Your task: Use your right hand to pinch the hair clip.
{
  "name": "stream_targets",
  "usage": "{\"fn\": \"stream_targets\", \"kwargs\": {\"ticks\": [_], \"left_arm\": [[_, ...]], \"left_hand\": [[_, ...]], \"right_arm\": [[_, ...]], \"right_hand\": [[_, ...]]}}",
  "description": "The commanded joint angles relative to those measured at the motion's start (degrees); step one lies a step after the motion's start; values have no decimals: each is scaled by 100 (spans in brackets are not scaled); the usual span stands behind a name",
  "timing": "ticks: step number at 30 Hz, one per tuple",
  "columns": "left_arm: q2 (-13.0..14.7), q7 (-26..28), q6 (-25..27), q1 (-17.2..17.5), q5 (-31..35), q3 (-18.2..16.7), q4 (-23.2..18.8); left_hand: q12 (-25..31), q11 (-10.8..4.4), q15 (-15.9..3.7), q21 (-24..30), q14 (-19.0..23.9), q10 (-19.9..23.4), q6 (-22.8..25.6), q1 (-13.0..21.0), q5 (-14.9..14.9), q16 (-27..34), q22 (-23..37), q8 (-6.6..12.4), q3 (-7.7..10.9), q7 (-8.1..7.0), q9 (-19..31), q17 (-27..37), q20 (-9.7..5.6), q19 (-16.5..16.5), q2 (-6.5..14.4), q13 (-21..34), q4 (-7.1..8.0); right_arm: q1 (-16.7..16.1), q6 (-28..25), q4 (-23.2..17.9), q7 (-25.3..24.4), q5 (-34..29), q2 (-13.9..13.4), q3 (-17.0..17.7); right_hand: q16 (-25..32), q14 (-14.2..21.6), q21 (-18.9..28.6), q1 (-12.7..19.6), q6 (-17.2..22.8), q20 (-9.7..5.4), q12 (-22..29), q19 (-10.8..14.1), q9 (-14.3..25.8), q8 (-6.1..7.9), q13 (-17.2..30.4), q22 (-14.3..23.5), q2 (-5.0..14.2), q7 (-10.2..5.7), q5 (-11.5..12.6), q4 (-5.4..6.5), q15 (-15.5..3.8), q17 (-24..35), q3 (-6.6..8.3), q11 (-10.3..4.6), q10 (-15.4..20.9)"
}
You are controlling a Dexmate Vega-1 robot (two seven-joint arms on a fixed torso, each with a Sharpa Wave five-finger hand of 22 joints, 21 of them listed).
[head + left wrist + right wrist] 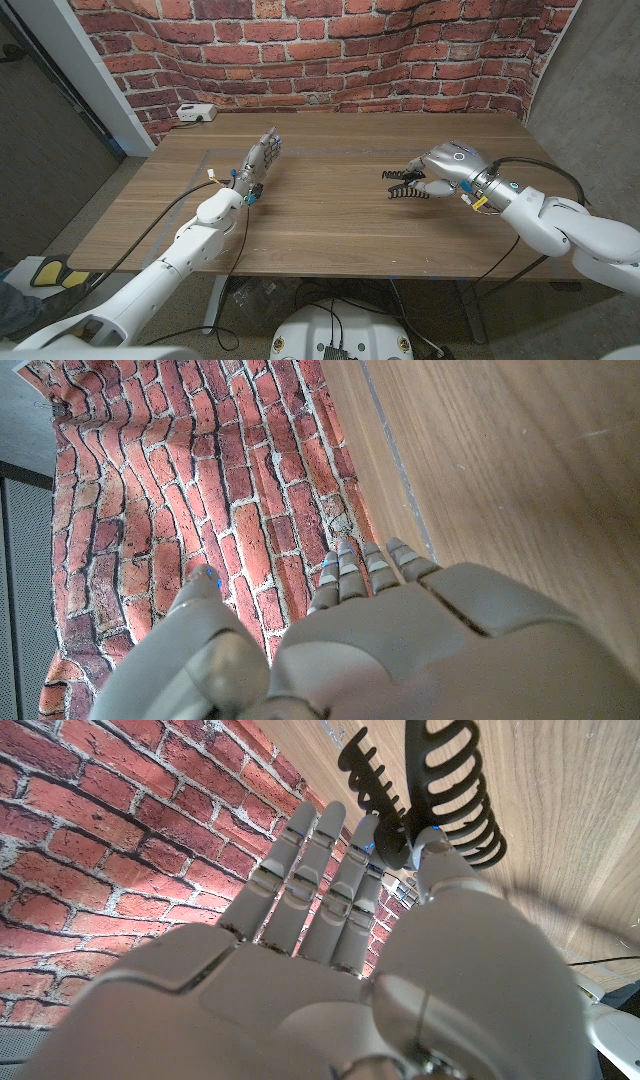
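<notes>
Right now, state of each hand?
Left hand: open, holds nothing, fingers stretched out over the table.
Right hand: pinches the black hair clip, whose toothed halves are spread apart.

A wooden table [330,225] with plank grain stands before a brick wall; a small white box [196,113] lies at its far left corner.

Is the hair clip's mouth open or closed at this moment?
Open. The hair clip shows its two toothed rows spread apart while the right hand pinches its handle end.
</notes>
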Motion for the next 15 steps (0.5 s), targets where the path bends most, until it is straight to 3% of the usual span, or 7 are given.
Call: {"fn": "stream_targets", "kwargs": {"ticks": [1,15], "left_arm": [[3,54,54,10,13,-3,-112],[-27,159,101,26,64,29,-214]], "left_hand": [[-10,-45,-28,7,19,31,15,31,-22,-2,26,-3,-31,-21,21,21,3,-45,9,8,8],[-13,-47,-34,10,20,28,23,48,-23,-3,26,-1,-33,-24,21,20,-7,-44,19,8,4]], "right_arm": [[-81,104,-25,53,-5,49,176],[-187,297,41,97,-43,156,406]], "right_hand": [[-8,74,14,119,858,-153,-14,2,10,32,18,19,98,-775,18,39,-419,7,64,-8,67],[-22,105,10,134,890,-164,-22,-8,7,34,18,20,95,-774,14,39,-429,6,68,7,155]]}}
